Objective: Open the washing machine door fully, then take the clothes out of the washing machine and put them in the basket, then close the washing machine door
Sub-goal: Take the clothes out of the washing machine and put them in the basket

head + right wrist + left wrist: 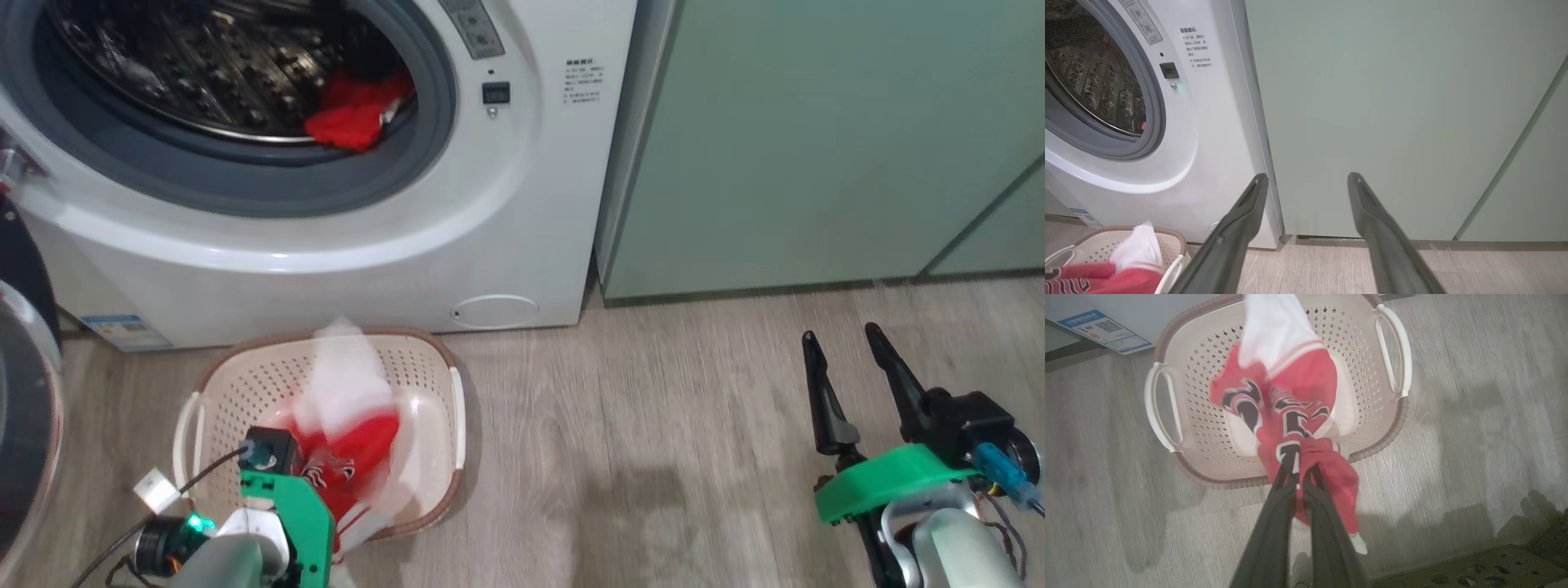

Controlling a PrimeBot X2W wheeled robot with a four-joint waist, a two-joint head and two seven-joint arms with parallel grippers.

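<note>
- Head view: more clothes point(355, 118) lay in the washing machine point(522, 204) behind the basket point(245, 384).
- Left wrist view: my left gripper point(1300, 467) pinched a red garment point(1294, 384) over the basket's near rim; I judged release safer nearer its middle.
- Right wrist view: my right gripper point(1308, 175) gaped wide, empty.

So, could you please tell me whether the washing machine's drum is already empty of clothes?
No, a red garment lies at the lower right of the drum, against the grey gasket.
</note>
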